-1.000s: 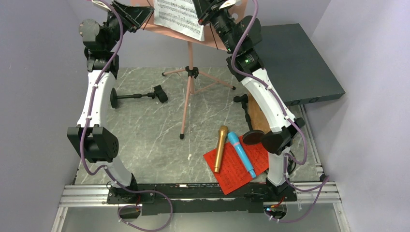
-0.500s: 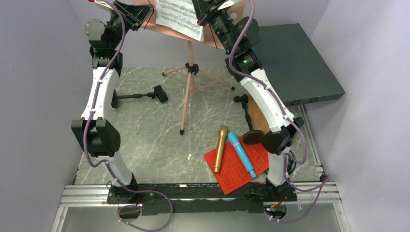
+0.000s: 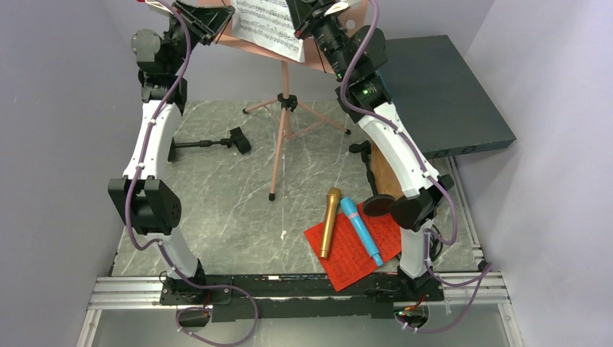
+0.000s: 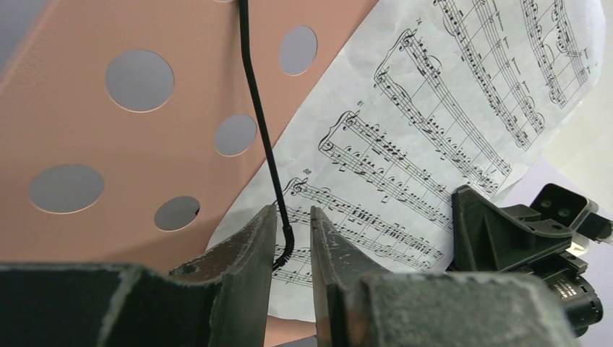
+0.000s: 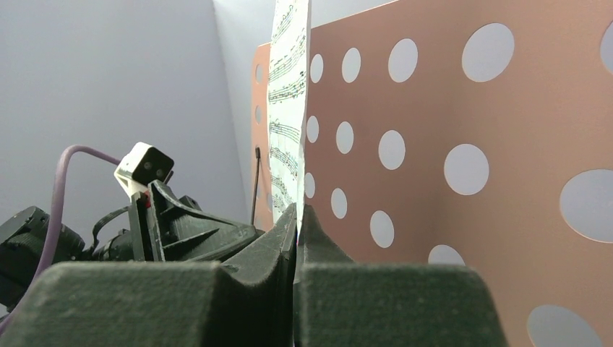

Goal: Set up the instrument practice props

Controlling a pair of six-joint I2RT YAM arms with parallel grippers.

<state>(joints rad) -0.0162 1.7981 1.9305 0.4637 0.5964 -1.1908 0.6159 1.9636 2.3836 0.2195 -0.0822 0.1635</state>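
The pink hole-punched music desk stands on tripod legs at the back. A white sheet-music page leans on it. My right gripper is shut on that page's edge, in front of the desk. My left gripper is at the desk's left part, its jaws a narrow gap apart around a thin black wire that lies over the page. The gold microphone and blue microphone lie on the red page. One black pole lies flat on the left.
A large dark-teal box sits at the back right. A wooden board and a black round base lie beside the right arm. Both grippers are raised to the top edge of the overhead view.
My left arm has shifted slightly toward the desk and its jaws have narrowed around the black wire. The right gripper has stayed shut on the white page.
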